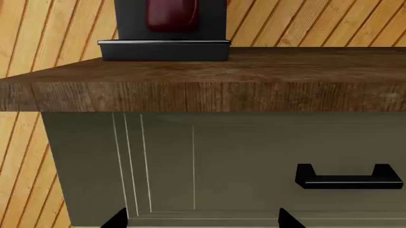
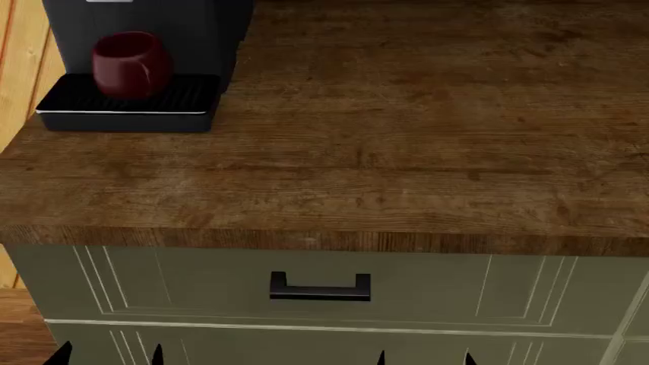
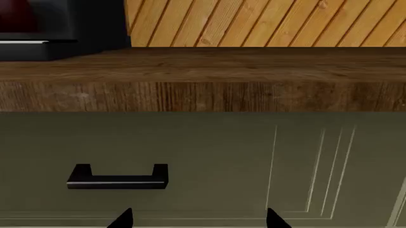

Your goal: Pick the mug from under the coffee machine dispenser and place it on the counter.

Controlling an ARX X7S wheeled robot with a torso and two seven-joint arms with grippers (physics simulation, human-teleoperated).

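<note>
left wrist view: black fingertips (image 1: pixel 117 219) of the left tool (image 1: pixel 201 221) nearest, spread wide, holding nothing, low before a pale grey-green drawer front (image 1: pixel 190 161) with a black handle (image 1: pixel 347 177). above, the plank edge of the worktop (image 1: pixel 203 78). on it, a ribbed drip tray (image 1: pixel 163 49) carrying the dark red mug (image 1: pixel 172 15), orange panelled wall (image 1: pixel 317 23) behind.

head view: tips of both tools at the bottom edge, left tool (image 2: pixel 106 353) and right tool (image 2: pixel 423 357), below the drawer handle (image 2: pixel 319 287). mug (image 2: pixel 130 64) upright on the tray (image 2: pixel 127 103) of the coffee machine (image 2: pixel 152 19), far left corner of the worktop (image 2: pixel 406 137), well apart from both tools.

right wrist view: right tool (image 3: pixel 198 218) spread wide, holding nothing, before the drawer front (image 3: pixel 209 156); handle (image 3: pixel 117 177) close by; sliver of mug (image 3: pixel 19 16) at the frame corner.
</note>
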